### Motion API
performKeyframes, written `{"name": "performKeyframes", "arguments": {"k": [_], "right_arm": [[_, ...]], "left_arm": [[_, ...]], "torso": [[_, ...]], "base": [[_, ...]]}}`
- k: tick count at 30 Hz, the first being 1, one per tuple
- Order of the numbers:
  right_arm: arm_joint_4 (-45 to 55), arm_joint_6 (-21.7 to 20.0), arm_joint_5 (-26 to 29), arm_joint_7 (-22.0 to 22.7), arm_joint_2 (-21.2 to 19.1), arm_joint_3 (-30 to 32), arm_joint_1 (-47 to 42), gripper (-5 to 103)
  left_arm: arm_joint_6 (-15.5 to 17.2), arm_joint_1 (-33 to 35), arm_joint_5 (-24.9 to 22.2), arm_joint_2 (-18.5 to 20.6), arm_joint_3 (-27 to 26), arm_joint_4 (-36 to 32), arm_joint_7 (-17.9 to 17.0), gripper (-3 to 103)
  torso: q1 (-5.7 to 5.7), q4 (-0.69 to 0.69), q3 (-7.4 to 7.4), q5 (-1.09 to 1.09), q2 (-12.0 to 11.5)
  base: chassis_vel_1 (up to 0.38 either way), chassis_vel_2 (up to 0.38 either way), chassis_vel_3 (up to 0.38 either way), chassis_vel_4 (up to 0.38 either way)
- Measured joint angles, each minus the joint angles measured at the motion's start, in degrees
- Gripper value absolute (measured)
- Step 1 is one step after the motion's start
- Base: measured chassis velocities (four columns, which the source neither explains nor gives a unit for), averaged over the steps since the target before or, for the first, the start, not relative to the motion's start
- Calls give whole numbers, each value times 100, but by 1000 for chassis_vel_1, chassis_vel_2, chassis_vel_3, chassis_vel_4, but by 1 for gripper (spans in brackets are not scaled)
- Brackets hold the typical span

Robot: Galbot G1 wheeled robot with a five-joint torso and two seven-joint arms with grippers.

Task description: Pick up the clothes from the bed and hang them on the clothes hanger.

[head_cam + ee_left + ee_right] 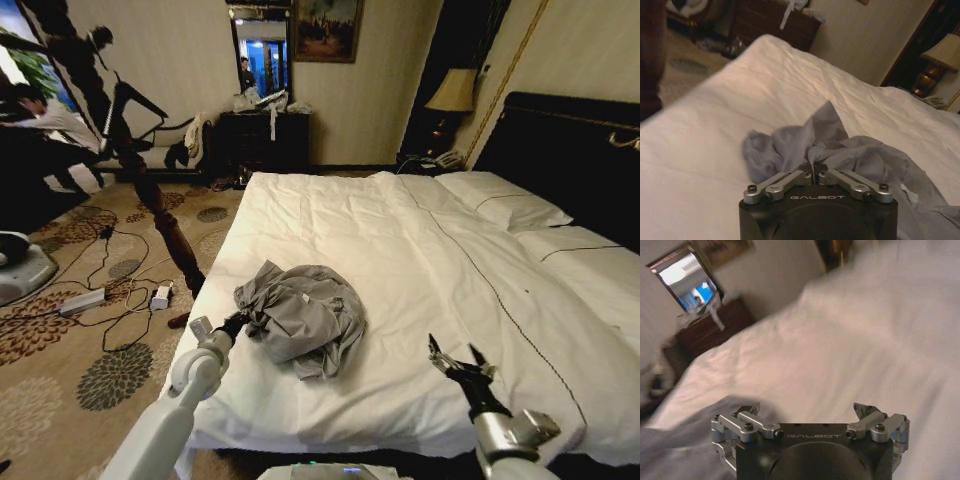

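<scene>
One shirt, one bed, two hands.

A hotel room with cream walls: a dark dresser beneath a mirror and a framed painting, a shaded lamp in the corner, cables strewn across floral-patterned carpet.

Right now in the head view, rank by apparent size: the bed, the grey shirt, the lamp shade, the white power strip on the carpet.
1. Bed.
2. Grey shirt.
3. Lamp shade.
4. Power strip.
The lamp shade and the power strip look close, and the lamp stands farther away.
</scene>
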Motion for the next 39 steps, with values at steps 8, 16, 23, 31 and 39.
{"name": "performKeyframes", "arguments": {"k": [8, 16, 23, 31, 39], "right_arm": [[-295, -1067, 2068, 578, -661, -504, 1223, 100], [-950, -1414, 3005, 702, -884, -615, 2102, 100], [-1324, -1569, 3046, 705, -706, -899, 2473, 100], [-1860, -1660, 2928, 705, -383, -1365, 2841, 100], [-2146, -1700, 2799, 705, -328, -1559, 2903, 100]], "left_arm": [[-99, 495, 78, 401, -599, -277, 47, 0], [-100, 639, 33, 539, -635, -309, -14, 0], [-100, 689, 25, 507, -595, -304, -71, 0], [-127, 735, 56, 453, -510, -302, -108, 0], [-233, 771, 133, 488, -519, -290, 11, 0]], "torso": [[0, 1, 0, 0, 0], [0, -1, 0, 0, 0], [0, 0, 0, 0, 0], [0, 0, 0, 0, -1], [0, 0, 0, 0, 0]], "base": [[0, 0, 0, 0], [0, 0, 0, 0], [0, 0, 0, 0], [0, 0, 0, 0], [0, 0, 0, 0]]}}
